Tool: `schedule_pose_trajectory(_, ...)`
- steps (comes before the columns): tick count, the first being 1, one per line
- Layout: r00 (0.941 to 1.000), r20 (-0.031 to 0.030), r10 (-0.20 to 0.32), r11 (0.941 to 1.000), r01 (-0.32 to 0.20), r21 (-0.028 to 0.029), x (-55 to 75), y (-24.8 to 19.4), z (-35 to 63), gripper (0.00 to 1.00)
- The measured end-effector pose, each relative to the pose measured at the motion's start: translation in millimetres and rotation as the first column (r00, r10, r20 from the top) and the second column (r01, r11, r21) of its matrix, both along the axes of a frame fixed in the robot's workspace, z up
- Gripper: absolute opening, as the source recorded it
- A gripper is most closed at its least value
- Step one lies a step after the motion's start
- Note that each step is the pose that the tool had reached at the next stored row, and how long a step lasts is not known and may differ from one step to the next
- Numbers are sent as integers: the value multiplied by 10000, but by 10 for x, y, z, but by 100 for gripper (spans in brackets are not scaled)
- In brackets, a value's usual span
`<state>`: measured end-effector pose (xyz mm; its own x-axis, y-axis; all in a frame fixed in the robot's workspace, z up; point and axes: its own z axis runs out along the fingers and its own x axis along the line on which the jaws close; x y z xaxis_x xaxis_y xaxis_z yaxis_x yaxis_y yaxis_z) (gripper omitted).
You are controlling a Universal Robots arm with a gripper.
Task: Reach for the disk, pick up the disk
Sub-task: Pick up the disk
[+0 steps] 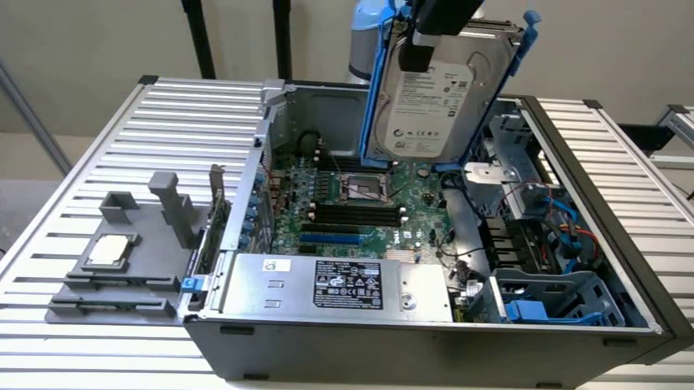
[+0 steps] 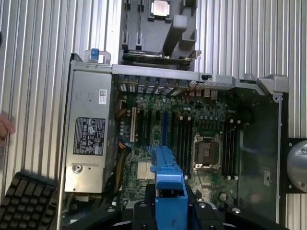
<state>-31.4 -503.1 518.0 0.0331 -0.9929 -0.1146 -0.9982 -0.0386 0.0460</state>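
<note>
Holding the disk (image 1: 436, 101) upright above the open computer case (image 1: 434, 333), clear of the motherboard (image 1: 358, 203), the pincer (image 1: 425, 49) pinches its top edge, jaws closed on it between the blue rails. To do this lift well, I judge it best to keep the drive vertical and the grip steady so the rails do not snag the case wall. In the wrist view the blue rail (image 2: 168, 177) runs straight out from the pincer over the board.

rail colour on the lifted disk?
Bright blue rails framing the silver-grey disk; clearest in the exterior view.
</note>
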Motion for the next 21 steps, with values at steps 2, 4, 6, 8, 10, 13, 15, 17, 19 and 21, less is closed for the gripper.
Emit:
schedule_pose_trajectory(2,10000,0,0,10000,0,2,70,-33,0,33)
schedule_pose_trajectory(4,10000,0,1,10000,-1,3,140,-67,0,33)
schedule_pose_trajectory(6,10000,0,0,10000,0,4,209,-102,0,33)
schedule_pose_trajectory(8,10000,0,1,10000,-1,5,275,-140,0,33)
schedule_pose_trajectory(10,10000,-1,0,10000,0,4,343,-179,1,33)
schedule_pose_trajectory(13,10000,0,0,10000,0,5,440,-237,0,33)
schedule_pose_trajectory(15,10000,-1,0,10000,0,5,505,-277,0,33)
schedule_pose_trajectory(17,10000,-1,1,10000,-1,5,572,-317,0,33)
schedule_pose_trajectory(19,10000,0,1,10000,-1,5,638,-358,0,33)
schedule_pose_trajectory(21,10000,0,0,10000,0,6,702,-398,0,33)
